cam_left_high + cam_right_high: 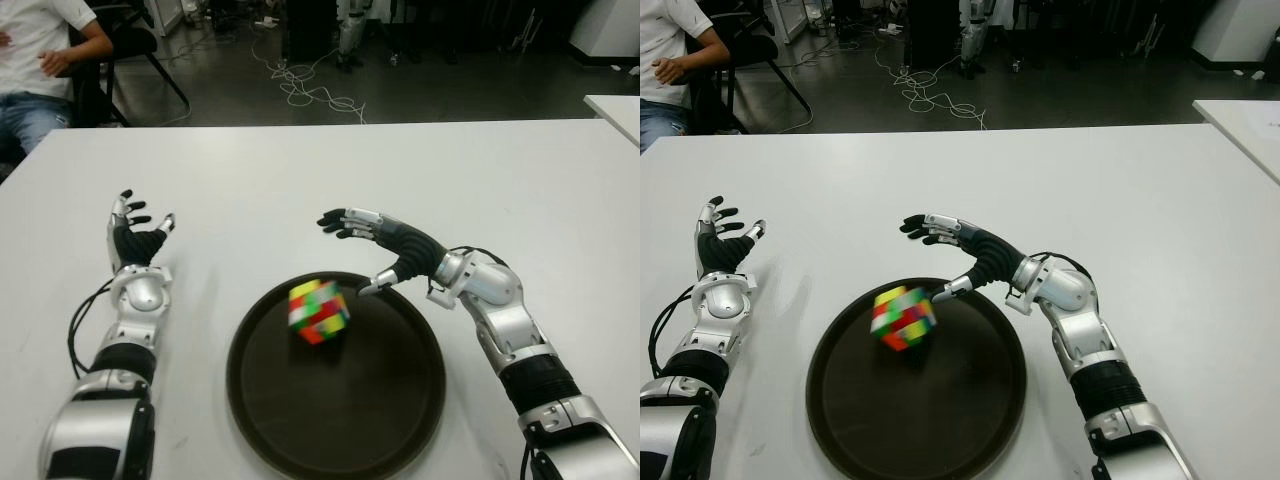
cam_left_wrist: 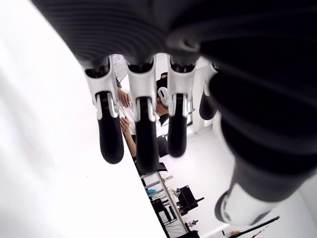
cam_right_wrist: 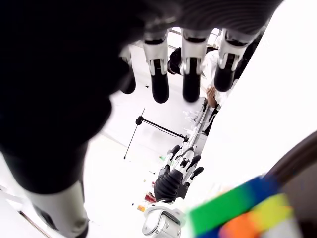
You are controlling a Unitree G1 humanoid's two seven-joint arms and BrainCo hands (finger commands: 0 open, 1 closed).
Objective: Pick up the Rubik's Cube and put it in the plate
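Left hand shows at the left of the white table, well apart from the plate, palm turned inward, its fingers apart but bent inward with nothing between them.

To its right lies the dark round plate, near the front edge of the table. The Rubik's Cube is in the plate's rear-left part, blurred and tilted up on a corner or edge, so that no face lies flat toward the camera. Being a cube it has no long axis; one corner points up and toward the far side of the table, and green, red, yellow and orange tiles show on the faces turned to the head camera. Whether it touches the plate's floor or is just above it cannot be told.

Right of the cube, the right hand is over the plate's far rim, palm facing left toward the cube. Its fingers are stretched out and apart, the thumb pointing down at the rim, and it holds nothing. The cube sits just beside the thumb, not touching it.

A person sits beyond the table's far left corner.
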